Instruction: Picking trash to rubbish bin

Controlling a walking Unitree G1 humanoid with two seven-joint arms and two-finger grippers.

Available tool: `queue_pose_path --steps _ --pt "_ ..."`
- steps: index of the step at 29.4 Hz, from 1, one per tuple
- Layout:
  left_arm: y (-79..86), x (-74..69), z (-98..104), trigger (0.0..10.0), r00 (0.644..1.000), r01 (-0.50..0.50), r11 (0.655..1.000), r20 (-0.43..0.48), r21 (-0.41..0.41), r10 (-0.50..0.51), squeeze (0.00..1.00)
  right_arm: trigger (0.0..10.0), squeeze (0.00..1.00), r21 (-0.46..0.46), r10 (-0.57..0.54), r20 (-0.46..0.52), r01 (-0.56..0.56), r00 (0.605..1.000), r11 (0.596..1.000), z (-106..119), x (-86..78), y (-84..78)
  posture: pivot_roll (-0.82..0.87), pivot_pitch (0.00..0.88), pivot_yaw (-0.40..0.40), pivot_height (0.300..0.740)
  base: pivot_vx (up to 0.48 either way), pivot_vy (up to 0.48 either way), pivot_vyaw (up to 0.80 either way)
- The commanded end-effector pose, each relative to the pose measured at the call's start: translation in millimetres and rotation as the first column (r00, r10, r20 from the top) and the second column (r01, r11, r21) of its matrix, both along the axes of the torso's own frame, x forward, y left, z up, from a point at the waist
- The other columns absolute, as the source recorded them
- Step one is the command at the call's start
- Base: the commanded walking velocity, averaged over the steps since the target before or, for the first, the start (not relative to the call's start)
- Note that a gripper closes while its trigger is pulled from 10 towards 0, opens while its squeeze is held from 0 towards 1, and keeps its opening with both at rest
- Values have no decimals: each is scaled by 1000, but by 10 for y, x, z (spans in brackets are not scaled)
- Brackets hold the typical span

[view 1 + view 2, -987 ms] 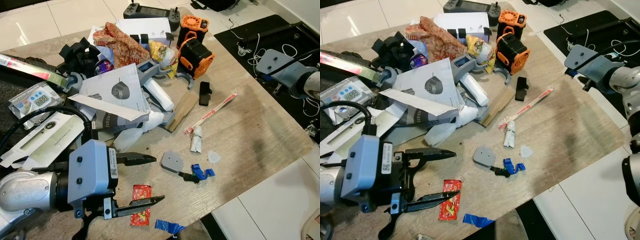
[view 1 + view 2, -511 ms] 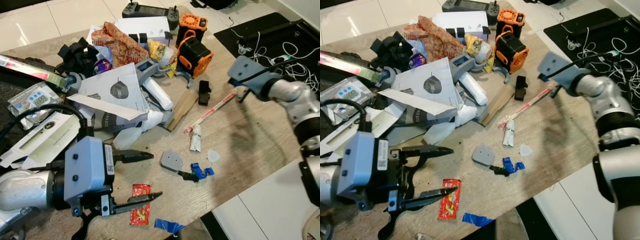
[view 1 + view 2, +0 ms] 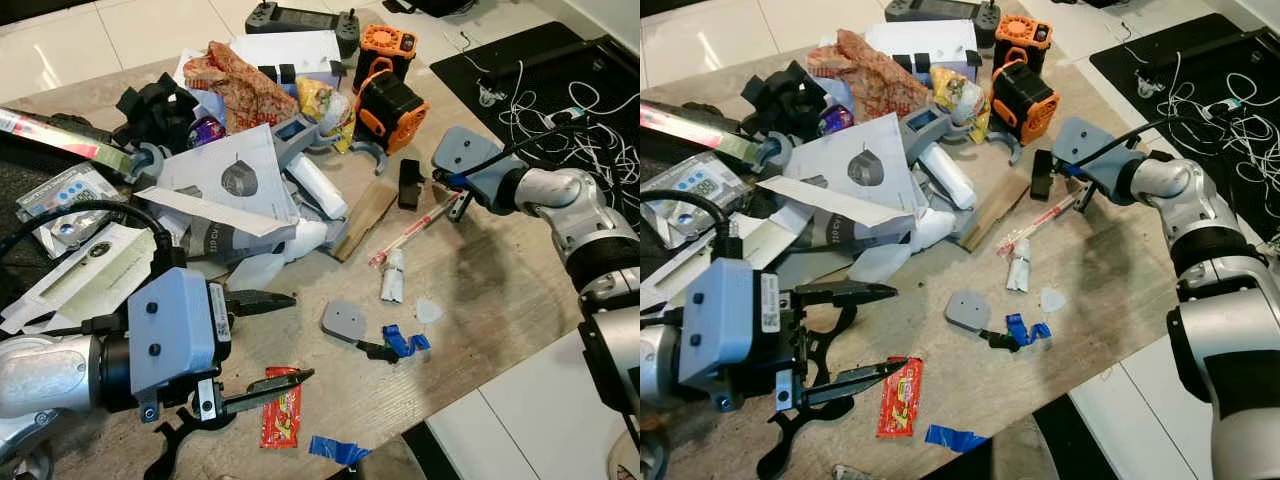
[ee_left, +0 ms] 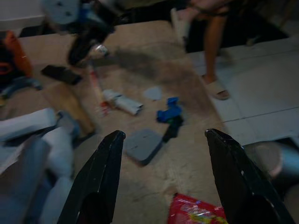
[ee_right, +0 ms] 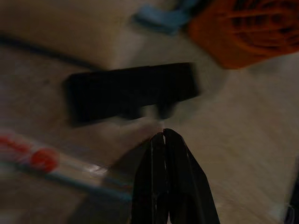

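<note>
- My left gripper (image 3: pixel 262 345), fingers spread wide, hovers just left of the red sachet (image 3: pixel 281 418), whose long axis runs near-to-far.
- My right gripper (image 5: pixel 164 140), fingers pressed together, is far right.

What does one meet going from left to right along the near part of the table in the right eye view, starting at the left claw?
left claw → red sachet → grey flat piece → blue tape scrap → small white fragment.
</note>
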State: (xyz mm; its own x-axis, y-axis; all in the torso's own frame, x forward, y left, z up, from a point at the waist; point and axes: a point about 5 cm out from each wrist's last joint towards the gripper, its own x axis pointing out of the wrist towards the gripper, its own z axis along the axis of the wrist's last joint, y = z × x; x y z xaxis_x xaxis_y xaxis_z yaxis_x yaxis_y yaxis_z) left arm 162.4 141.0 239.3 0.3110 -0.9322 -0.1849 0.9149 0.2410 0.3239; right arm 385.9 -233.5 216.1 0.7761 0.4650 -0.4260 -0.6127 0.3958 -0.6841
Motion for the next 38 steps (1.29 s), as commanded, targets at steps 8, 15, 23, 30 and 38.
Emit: queue_pose_path --steps 8,15,23,30,38 --pt "67 116 5 10000 992 -118 991 46 61 116 0 10000 0 -163 65 -238 -106 969 981 -53 -159 -237 -70 273 0 740 0 0 0" --pt "68 143 -9 10000 991 -125 990 56 64 122 0 10000 0 -169 138 -436 -231 889 958 74 -321 -390 -89 262 -7 740 0 0 0" --pt "52 152 -19 10000 991 -123 991 59 60 119 0 10000 0 -45 246 -472 -302 846 952 163 -362 -286 -101 256 -9 740 0 0 0" --pt "28 155 -29 10000 991 -119 991 65 55 116 0 10000 0 -16 210 -360 -231 909 973 249 -261 -221 -100 246 -14 740 0 0 0" --pt "-4 157 -18 10000 989 -126 991 77 42 123 0 10000 1000 237 280 -441 -190 853 953 328 -265 -62 -98 250 -20 740 0 0 0"
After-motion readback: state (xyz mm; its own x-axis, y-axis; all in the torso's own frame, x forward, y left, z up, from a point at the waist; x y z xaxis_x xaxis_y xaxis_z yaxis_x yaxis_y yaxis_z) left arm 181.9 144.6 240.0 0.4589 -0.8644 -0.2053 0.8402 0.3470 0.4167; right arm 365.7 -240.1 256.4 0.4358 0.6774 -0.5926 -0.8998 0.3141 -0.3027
